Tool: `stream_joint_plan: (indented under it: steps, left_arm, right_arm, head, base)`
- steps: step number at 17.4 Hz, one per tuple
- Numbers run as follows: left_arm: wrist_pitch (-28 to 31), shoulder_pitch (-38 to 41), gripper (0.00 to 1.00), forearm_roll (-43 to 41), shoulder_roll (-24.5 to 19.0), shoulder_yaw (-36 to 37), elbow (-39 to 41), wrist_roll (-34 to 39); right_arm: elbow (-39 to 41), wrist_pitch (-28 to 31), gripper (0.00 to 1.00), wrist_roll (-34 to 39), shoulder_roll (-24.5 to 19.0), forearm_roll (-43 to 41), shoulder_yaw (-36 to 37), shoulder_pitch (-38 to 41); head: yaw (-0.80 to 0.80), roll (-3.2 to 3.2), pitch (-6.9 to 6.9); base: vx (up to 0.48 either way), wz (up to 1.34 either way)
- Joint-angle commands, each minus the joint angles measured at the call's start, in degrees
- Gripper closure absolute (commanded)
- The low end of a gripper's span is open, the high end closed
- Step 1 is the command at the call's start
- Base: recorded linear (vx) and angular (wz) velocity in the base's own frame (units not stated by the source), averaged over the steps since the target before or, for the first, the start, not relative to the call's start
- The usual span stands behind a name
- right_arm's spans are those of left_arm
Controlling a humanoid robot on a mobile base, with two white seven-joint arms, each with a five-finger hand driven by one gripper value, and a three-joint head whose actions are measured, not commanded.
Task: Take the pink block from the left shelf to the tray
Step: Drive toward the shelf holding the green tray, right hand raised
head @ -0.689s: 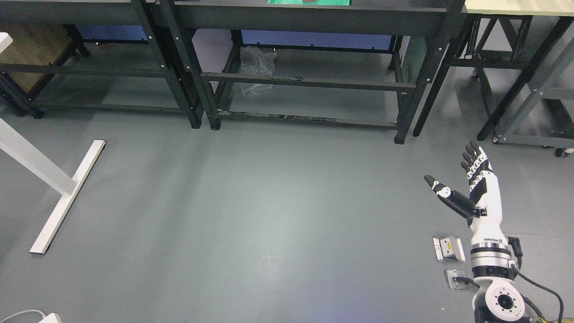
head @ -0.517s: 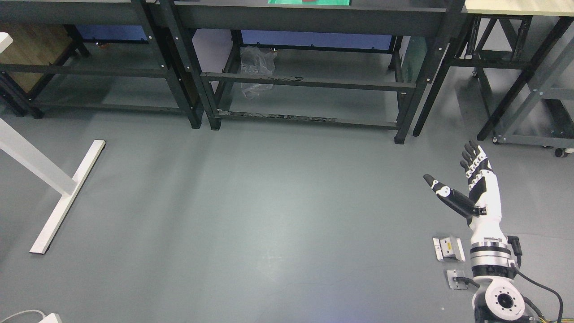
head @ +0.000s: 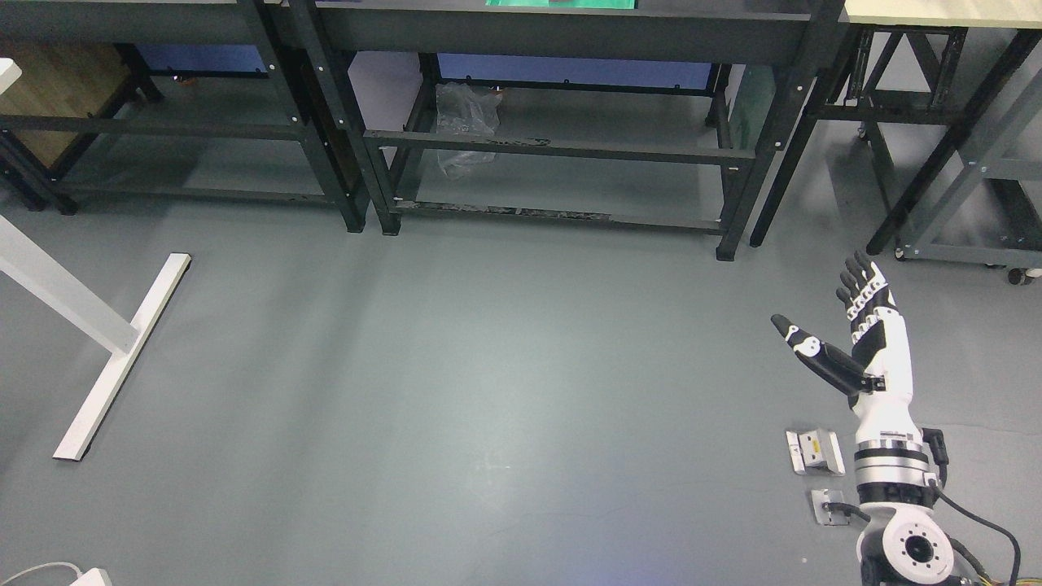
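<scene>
My right hand [head: 826,313] is raised over the grey floor at the lower right, fingers straight and thumb spread, holding nothing. A green tray [head: 560,3] shows as a sliver on top of the black shelf [head: 562,32] at the top edge. A sliver of the pink block is in view. My left arm is out of view.
A second black shelf [head: 155,122] stands at the upper left, more frames [head: 944,130] at the right. A white table foot [head: 122,358] lies at the left. A crumpled plastic bag [head: 464,126] sits under the middle shelf. Two small metal plates [head: 814,452] lie on the floor near my right arm.
My right hand has risen very slightly. Nothing else has moved.
</scene>
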State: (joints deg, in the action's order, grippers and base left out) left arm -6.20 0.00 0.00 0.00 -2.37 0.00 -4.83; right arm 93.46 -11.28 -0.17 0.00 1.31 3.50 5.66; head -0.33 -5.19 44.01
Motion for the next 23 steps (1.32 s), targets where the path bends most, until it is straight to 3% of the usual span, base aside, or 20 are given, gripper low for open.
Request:
stream_joint_plan:
  steps: [1, 4, 9, 23]
  left_arm:
    - [-0.04, -1.85, 0.00, -0.09, -1.00, 0.00, 1.00, 0.00]
    - [-0.04, -1.85, 0.00, 0.00, -1.00, 0.00, 1.00, 0.00]
    - [-0.04, -1.85, 0.00, 0.00, -1.00, 0.00, 1.00, 0.00]
    - [-0.04, -1.85, 0.00, -0.09, -1.00, 0.00, 1.00, 0.00]
  right_arm:
    - [-1.27, -2.53, 0.00, -0.27, 1.05, 6.56, 0.37, 1.72]
    - [-2.67, 5.55, 0.00, -0.80, 1.00, 9.07, 2.38, 1.47]
    - [-2.32, 6.01, 0.00, -0.54, 1.00, 1.59, 1.78, -0.29]
    - [-1.27, 5.13, 0.00, -1.15, 1.00, 0.18, -0.86, -4.43]
  head:
    - [0.00, 0.00, 0.00]
    - [0.00, 0.00, 0.00]
    - [0.00, 0.00, 0.00]
    - [0.00, 0.00, 0.00]
  base:
    - [0.016, 0.01]
    - [0.017, 0.01]
    - [0.053, 0.03]
    - [0.134, 0.10]
